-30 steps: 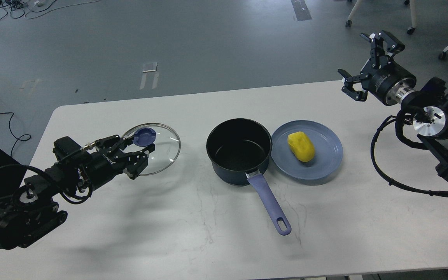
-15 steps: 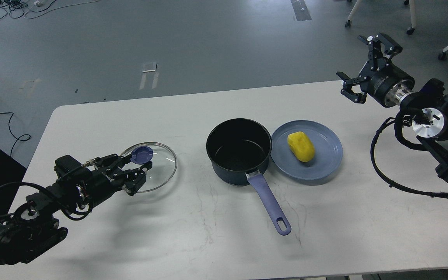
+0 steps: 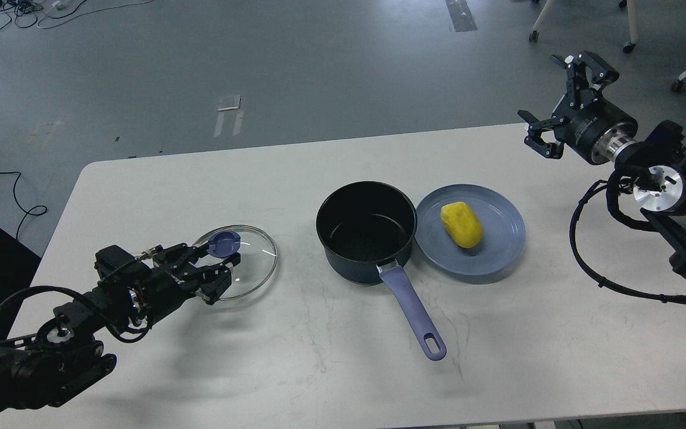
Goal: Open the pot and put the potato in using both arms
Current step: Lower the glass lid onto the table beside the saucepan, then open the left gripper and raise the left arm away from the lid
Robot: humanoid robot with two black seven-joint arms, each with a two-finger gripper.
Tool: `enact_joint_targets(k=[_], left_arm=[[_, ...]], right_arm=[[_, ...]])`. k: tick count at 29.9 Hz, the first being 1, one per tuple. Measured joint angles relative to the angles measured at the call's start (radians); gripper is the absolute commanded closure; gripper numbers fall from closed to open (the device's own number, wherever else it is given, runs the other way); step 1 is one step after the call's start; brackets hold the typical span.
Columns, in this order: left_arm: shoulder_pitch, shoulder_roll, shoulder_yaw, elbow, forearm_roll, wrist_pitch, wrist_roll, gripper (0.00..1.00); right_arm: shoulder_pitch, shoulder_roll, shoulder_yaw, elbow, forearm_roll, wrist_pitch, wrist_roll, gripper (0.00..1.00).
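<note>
The left gripper (image 3: pixel 219 267) is at the knob of the glass lid (image 3: pixel 248 262), left of the open pot (image 3: pixel 367 232). The potato (image 3: pixel 461 224) lies on the blue plate (image 3: pixel 498 250), below the right gripper (image 3: pixel 560 101), whose fingers are spread.

White table (image 3: pixel 295 369): pot (image 3: pixel 367 232), plate (image 3: pixel 498 250), glass lid (image 3: pixel 250 262).

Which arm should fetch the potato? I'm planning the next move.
Right. The right hand is open and free on the side of the potato; the left hand is at the lid.
</note>
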Motion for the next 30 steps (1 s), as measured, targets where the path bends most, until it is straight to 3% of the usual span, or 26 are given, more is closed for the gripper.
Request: enact_joint_targets(k=[4,19,30], left_arm=[[0.001,-0.002,0.0,0.0,-0.001,0.0,0.0,0.04],[-0.006,-0.018,-0.01,-0.005,-0.129,0.0,0.0,0.02],[-0.116,0.019,-0.012,-0.007,-0.298,0.0,0.0,0.02]], right_arm=[[0.0,0.0,0.002,-0.001,0.0,0.0,0.0,0.0],[-0.001,-0.006,0.003,0.001,0.0,0.0,0.0,0.0],[0.0,-0.007,0.003,0.002,0.0,0.003,0.0,0.0]])
